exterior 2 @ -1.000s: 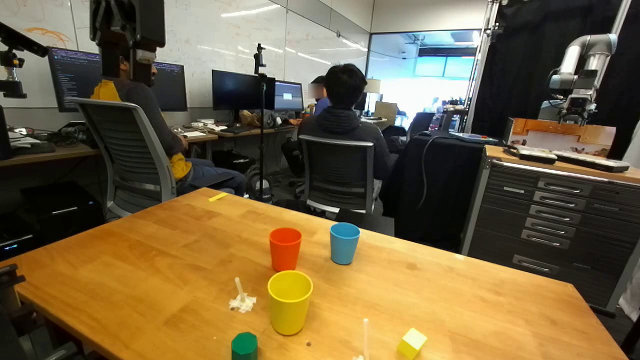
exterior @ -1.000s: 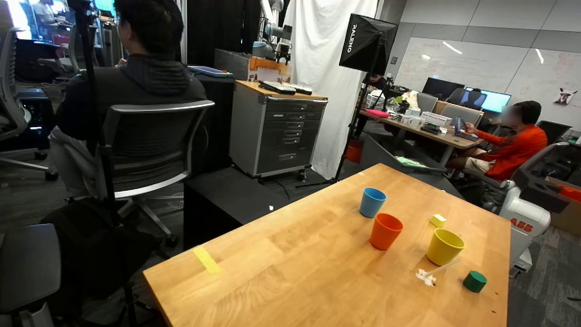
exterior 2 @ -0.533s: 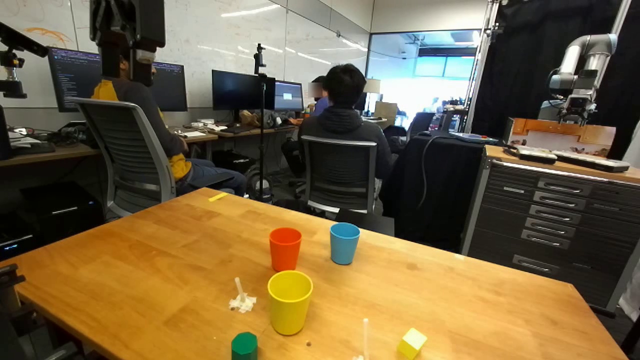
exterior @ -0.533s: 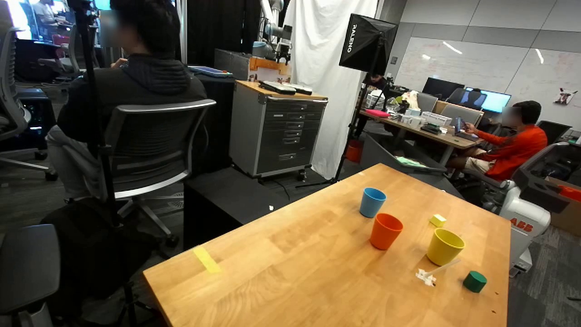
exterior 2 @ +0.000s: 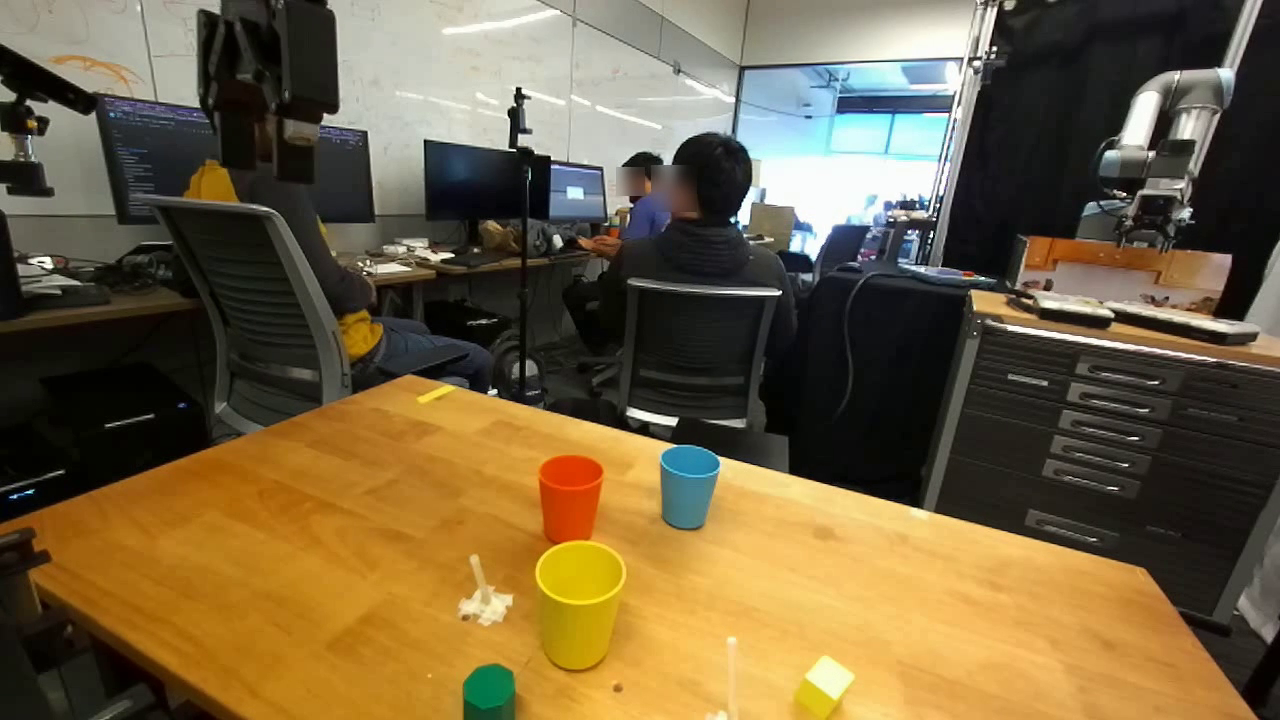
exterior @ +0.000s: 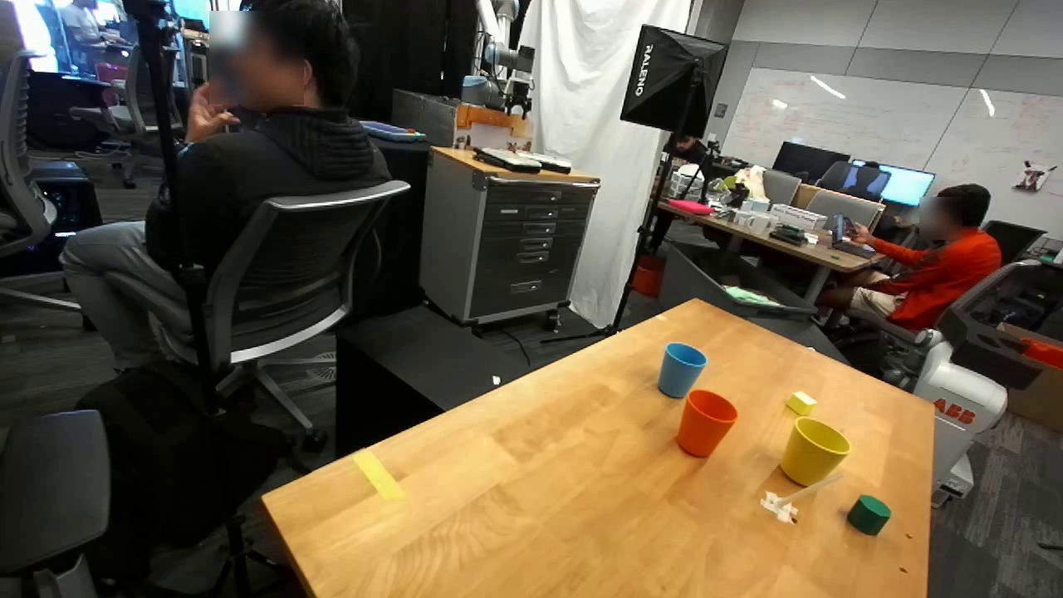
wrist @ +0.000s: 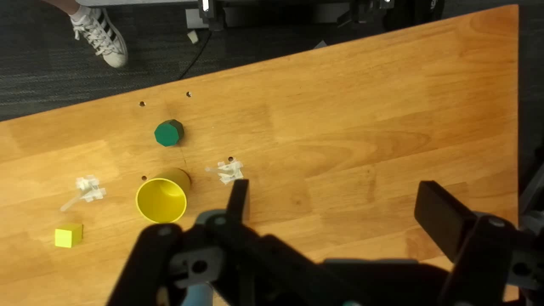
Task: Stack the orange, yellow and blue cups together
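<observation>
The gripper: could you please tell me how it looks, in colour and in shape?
The gripper is mostly black, with two blocky fingers whose ends look flat. Near their base show grey plates with dark round holes. I cannot make out any cable or lettering; the arm above is out of view.

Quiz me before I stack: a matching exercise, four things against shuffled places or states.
1. orange tapered plastic cup
2. yellow tapered plastic cup
3. blue tapered plastic cup
4. black two-finger gripper

A. cup nearest the dark green faceted block
B. open, holding nothing
C. cup farthest from that block
D. cup second-nearest that block

Pairs: 1-D; 2-A; 3-C; 4-B
</observation>
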